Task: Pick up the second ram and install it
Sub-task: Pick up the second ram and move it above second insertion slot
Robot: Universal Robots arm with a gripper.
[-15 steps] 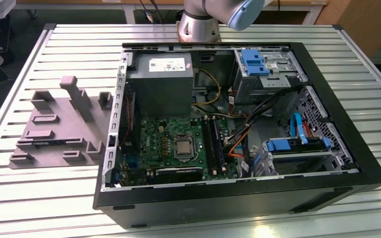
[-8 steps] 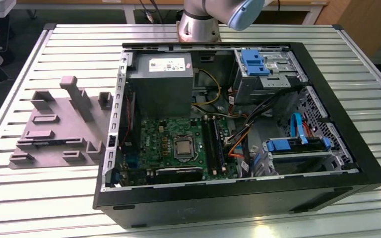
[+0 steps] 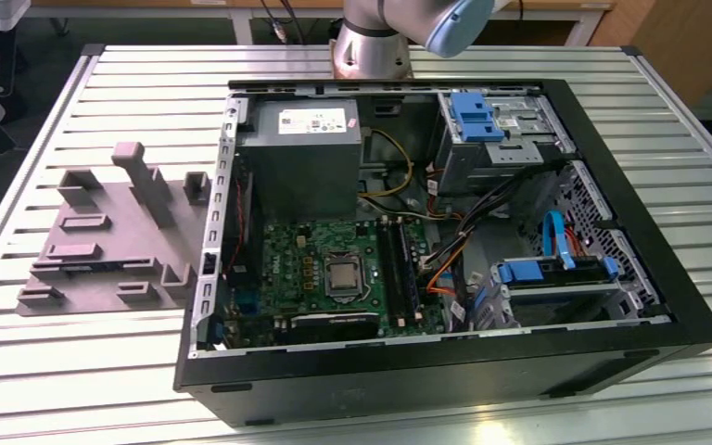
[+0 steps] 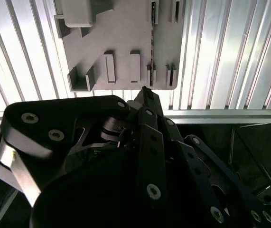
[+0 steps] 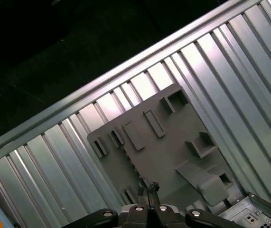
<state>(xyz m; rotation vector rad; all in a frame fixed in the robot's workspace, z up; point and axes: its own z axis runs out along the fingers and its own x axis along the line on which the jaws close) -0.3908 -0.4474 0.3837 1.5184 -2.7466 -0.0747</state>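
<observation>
**Ram (image 4: 153, 19): on edge in a slot of the grey fixture (image 4: 121, 33), not gripped.**

In the second wrist view I see it as a thin dark strip. My gripper (image 4: 145, 92) hangs well above, near one end of it, with its fingers drawn together on nothing. For a clean pick I judge the fingers must open, centre over the stick's middle, sit square to its flat faces, and lift straight out of the slot. The case (image 3: 653, 306), with its sockets (image 3: 396, 264), stands beside the fixture.
</observation>
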